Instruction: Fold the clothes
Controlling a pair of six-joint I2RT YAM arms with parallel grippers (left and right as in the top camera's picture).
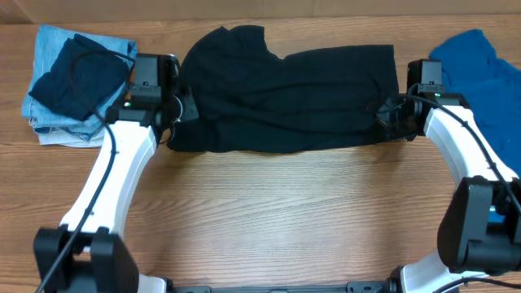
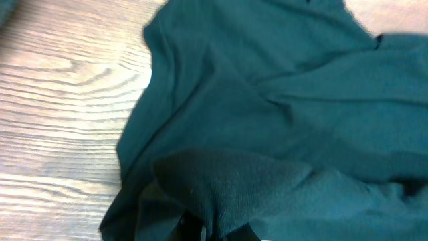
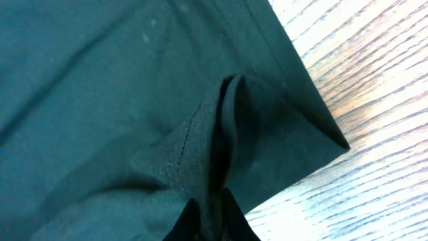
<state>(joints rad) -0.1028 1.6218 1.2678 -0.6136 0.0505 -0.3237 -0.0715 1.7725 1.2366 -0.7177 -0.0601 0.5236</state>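
Fingers of my left gripper point(image 1: 182, 108) pinch the left end of the black cloth garment point(image 1: 285, 98); my right gripper point(image 1: 387, 115) pinches its right end. Garment lies spread along the wooden tabletop's point(image 1: 269, 212) far edge.

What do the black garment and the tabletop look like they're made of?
The black garment: soft matte knit, likely cotton jersey; it drapes in limp folds and shows a stitched hem in the right wrist view. The table: wood-grain surface, light sheen; grain lines show, but solid wood or laminate cannot be told.
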